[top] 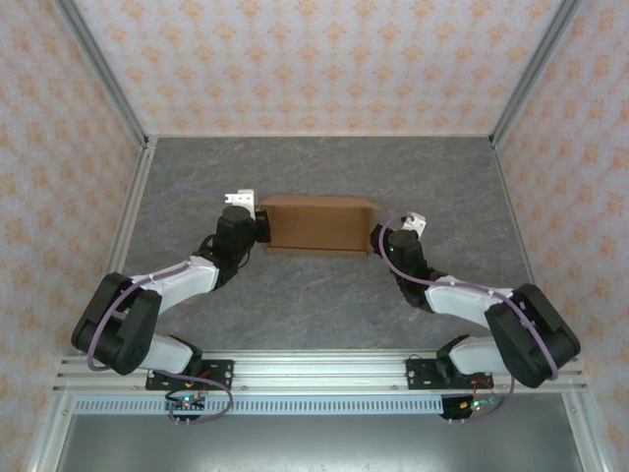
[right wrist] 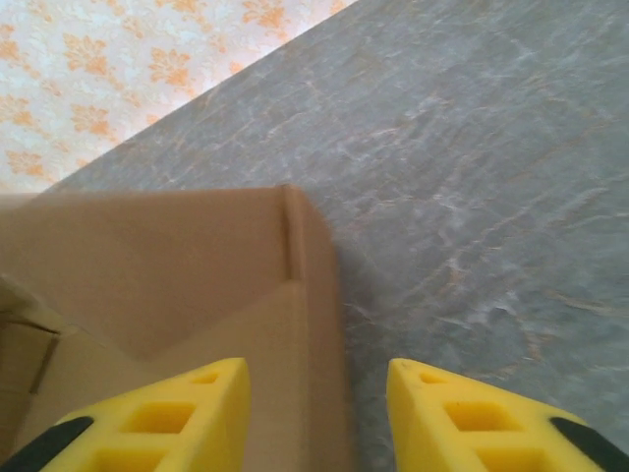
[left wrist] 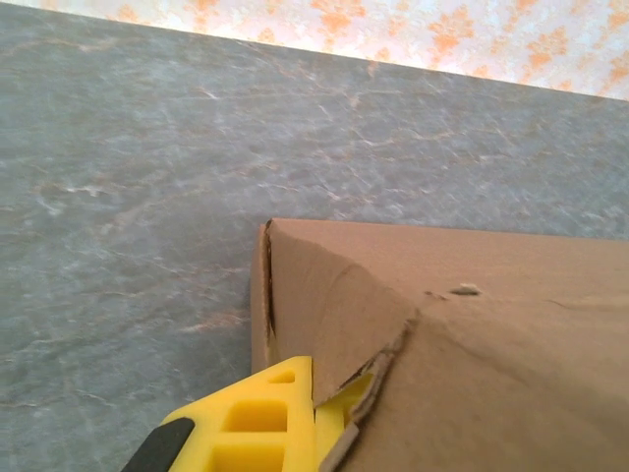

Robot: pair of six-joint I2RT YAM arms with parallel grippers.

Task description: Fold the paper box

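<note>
Brown paper box (top: 316,224), partly folded, lies between both grippers. The left gripper (top: 258,226) clamps its left-end flap. The right gripper (right wrist: 316,379) stands with jaws apart astride its right wall. This seems mid wall-folding; next calls for a square grip there.

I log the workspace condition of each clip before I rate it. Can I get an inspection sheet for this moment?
Surface: grey marbled table top.
Job's things: paper box, brown cardboard, mid-table between the arms, right end wall upright, ragged edge at its left corner.
Clutter: nothing seen.
Grippers: left gripper shut on the cardboard at the box's left end; right gripper open, fingers either side of the right end wall.
Cables: purple cable loops off the left arm, apart from the box.
Surroundings: patterned walls on three sides, aluminium rail at the near edge.
</note>
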